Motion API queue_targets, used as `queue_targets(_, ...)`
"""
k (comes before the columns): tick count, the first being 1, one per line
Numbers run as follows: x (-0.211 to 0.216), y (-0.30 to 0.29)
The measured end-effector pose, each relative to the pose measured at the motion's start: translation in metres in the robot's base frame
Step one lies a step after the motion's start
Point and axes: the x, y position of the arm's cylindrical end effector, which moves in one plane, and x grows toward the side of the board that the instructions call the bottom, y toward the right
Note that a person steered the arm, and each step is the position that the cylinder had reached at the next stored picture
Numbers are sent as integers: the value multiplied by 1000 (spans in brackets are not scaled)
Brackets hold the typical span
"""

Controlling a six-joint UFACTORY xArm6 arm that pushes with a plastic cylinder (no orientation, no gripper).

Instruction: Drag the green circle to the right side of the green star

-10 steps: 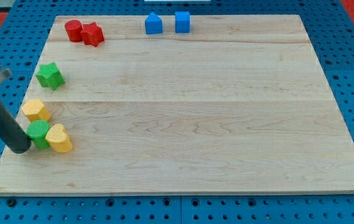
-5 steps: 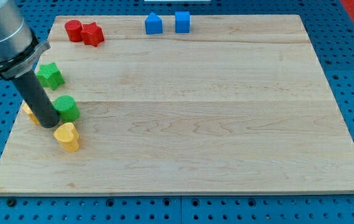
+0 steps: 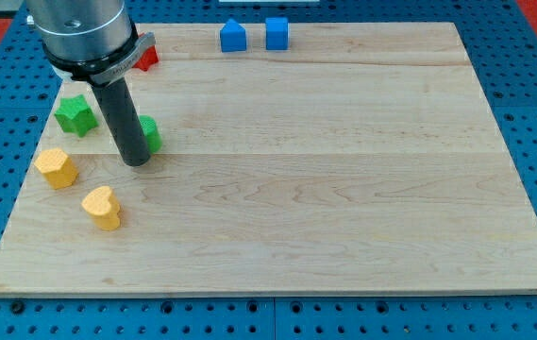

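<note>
The green star [image 3: 75, 114] lies near the board's left edge. The green circle [image 3: 150, 134] sits to the star's right and slightly lower, mostly hidden behind my rod. My tip [image 3: 136, 161] rests on the board, touching the circle's lower left side. The rod rises up and to the left, passing between the star and the circle.
A yellow hexagon-like block [image 3: 56, 167] and a yellow heart [image 3: 102, 208] lie lower left of my tip. A red block [image 3: 147, 54] peeks out from behind the arm at the top left. Two blue blocks [image 3: 233, 37] [image 3: 276, 33] sit at the top edge of the wooden board [image 3: 344, 189].
My tip has pushed the green circle up and to the right, from between the yellow blocks to the right of the green star. The yellow heart shifted slightly.
</note>
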Motion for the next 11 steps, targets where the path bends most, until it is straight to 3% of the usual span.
queue_targets(4, -5, -20)
queue_targets(8, -26, 42)
queue_targets(9, -42, 6)
queue_targets(11, -48, -4)
